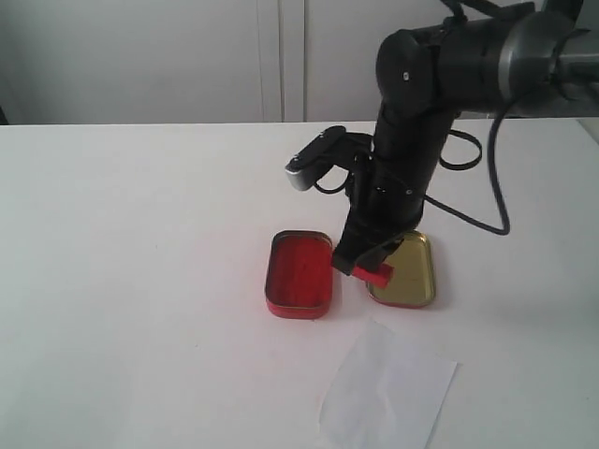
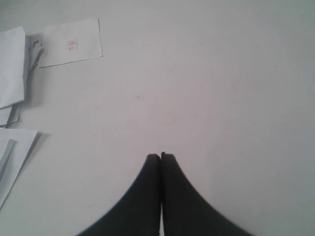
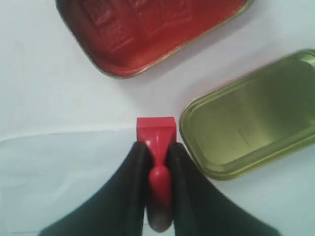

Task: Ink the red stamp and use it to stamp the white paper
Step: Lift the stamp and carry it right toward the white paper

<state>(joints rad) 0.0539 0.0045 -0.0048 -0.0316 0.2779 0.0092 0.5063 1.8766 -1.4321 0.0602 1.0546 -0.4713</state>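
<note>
My right gripper (image 1: pixel 372 265) is shut on the handle of the red stamp (image 1: pixel 376 273), whose block base points sideways. The stamp hangs between the shallow red ink tin (image 1: pixel 299 273) and the gold tin (image 1: pixel 406 269), well above the table. In the right wrist view the stamp (image 3: pixel 156 129) sticks out from the black fingers (image 3: pixel 138 162) of the right gripper (image 3: pixel 157 147), beside the gold tin (image 3: pixel 251 118) and below the red tin (image 3: pixel 147 29). The white paper (image 1: pixel 388 388) lies nearer the front edge, and shows as a pale sheet (image 3: pixel 59 172). My left gripper (image 2: pixel 161 157) is shut and empty over bare table.
The left wrist view shows a small slip with a red imprint (image 2: pixel 71 43) and a stack of white sheets (image 2: pixel 11 64) along one side. The right arm (image 1: pixel 412 140) rises behind the tins, with a cable (image 1: pixel 496 168) looping to its right.
</note>
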